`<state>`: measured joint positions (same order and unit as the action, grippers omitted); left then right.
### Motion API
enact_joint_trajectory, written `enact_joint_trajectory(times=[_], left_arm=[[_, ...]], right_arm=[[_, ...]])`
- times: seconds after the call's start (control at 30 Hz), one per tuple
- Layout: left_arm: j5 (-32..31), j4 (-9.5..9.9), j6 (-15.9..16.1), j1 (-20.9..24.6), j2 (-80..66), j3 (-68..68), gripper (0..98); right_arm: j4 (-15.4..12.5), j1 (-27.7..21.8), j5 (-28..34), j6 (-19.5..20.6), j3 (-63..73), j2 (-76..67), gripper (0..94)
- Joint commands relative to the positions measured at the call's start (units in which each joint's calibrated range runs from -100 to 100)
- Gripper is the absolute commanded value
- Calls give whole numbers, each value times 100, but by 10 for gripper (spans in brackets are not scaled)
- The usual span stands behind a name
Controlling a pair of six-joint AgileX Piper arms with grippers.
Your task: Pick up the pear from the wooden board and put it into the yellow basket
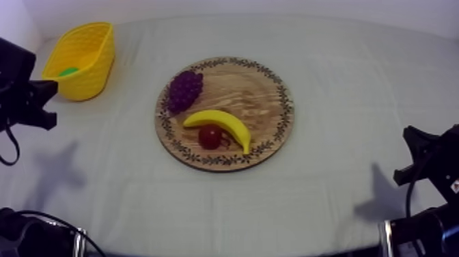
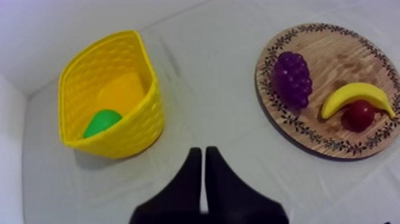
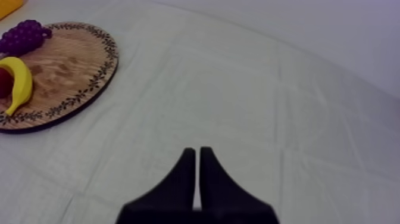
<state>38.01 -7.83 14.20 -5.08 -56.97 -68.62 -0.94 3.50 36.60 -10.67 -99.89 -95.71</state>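
– Pear [image 2: 102, 123] sorted? Start near.
– Left gripper [image 2: 202, 152] and right gripper [image 3: 197, 152]: jaws pressed together, holding nothing. In the middle, the flat, grained wooden board [image 1: 270, 102] carries a smooth curved banana [image 1: 222, 122], a small red fruit [image 1: 210, 136] and knobbly grapes [image 1: 185, 89].
– Far left?
– The smooth green pear lies inside the lattice-walled yellow basket [image 1: 95, 68]. The risk, I'd say: a needless reach could tip that light-looking basket.

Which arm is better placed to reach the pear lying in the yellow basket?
Left, I'd judge. The yellow basket holding the pear stands just ahead of the left gripper, shut on nothing. The right gripper sits at the opposite side, with the wooden board between.
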Motion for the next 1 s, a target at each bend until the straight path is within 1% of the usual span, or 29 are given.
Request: enact_joint_trajectory(times=[0.0,0.23,0.33,0.43,0.6,0.73,0.97], left_arm=[[-87,4,28,0,-895,-813,0],[-135,11,185,77,-2308,-1936,0],[-58,86,199,131,-2838,-2352,0],[101,270,48,176,-3280,-2618,0],[508,468,-131,175,-3935,-2678,0],[694,542,-270,168,-4214,-2689,0],[733,574,-438,164,-4296,-2702,1]], right_arm=[[-1,2,1,0,0,-4,4],[-1,3,1,0,0,-4,4],[-1,3,1,0,0,-4,4],[-1,3,1,-3,0,-4,4],[-1,8,1,-1,0,-4,4],[-1,10,1,1,0,-4,4],[-1,10,1,0,0,-4,4]])
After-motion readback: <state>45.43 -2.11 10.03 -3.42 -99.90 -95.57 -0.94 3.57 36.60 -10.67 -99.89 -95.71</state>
